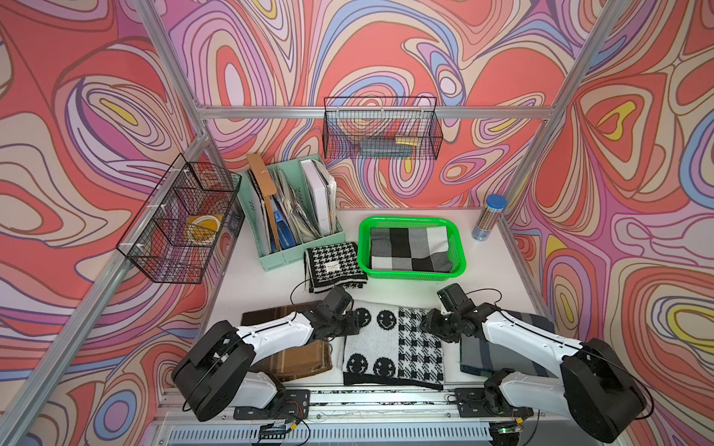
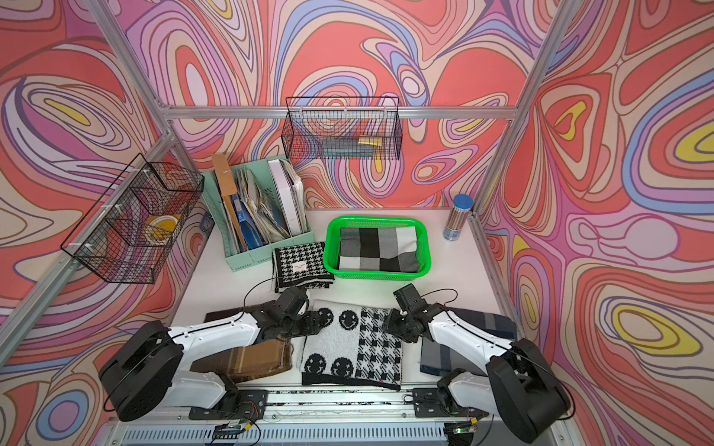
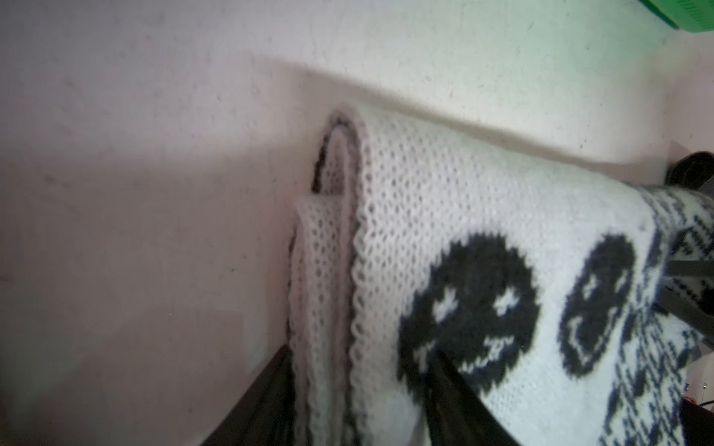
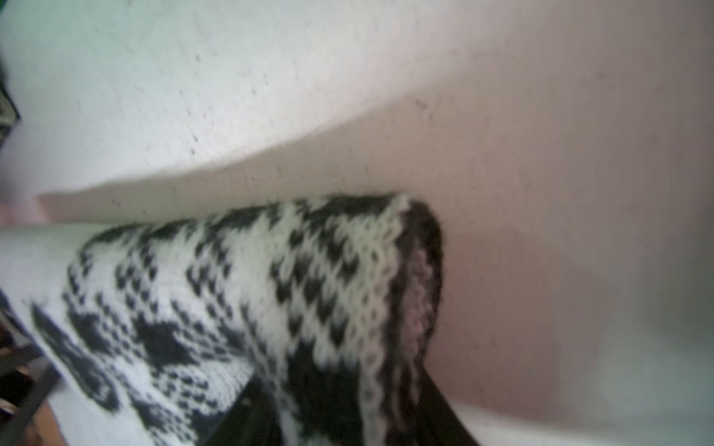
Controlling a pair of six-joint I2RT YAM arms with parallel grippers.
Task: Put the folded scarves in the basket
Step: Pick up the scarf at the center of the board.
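We see a folded scarf at the front middle, the basket behind it with another scarf inside, a file box left of the basket.

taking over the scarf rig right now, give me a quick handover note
Left claw: closing on the left edge of the smiley scarf.
Right claw: closing on its right edge.
The scarf lies folded at the front of the table. The green basket sits behind it, with a checked scarf already inside.
Under way: both grips.
Left: lift, carry to the basket, release.
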